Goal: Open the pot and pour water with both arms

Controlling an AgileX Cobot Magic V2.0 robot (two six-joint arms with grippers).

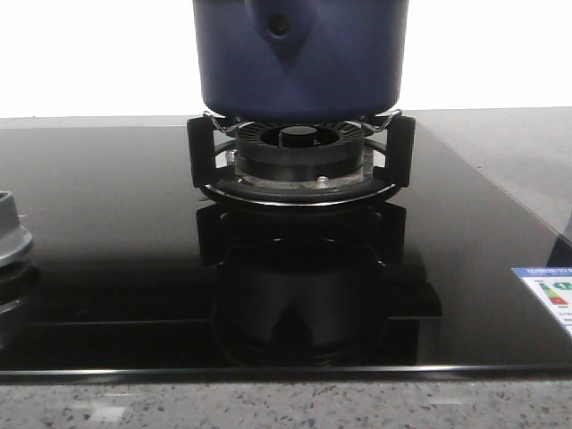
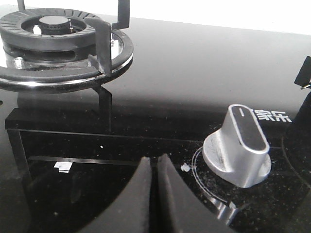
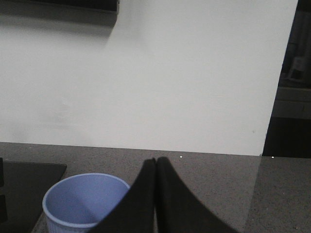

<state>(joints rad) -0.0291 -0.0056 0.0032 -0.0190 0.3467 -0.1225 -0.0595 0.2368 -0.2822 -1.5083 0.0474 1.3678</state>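
The dark navy-blue pot (image 1: pixel 299 63) stands on the black burner grate (image 1: pixel 299 165) in the front view; its triangular handle bracket with a rivet (image 1: pixel 280 27) faces the camera, and its top and lid are cut off. No gripper shows in the front view. In the left wrist view my left gripper (image 2: pixel 155 162) is shut and empty, low over the black glass hob beside a silver knob (image 2: pixel 238 145). In the right wrist view my right gripper (image 3: pixel 156 162) is shut and empty above the grey counter, next to a light blue cup (image 3: pixel 82 201).
A second burner with its grate (image 2: pixel 58 43) shows in the left wrist view, with no pot on it. A grey metal knob sits on the hob at the front view's left edge. An energy label (image 1: pixel 550 295) is at the right. A white wall (image 3: pixel 146 73) stands behind the counter.
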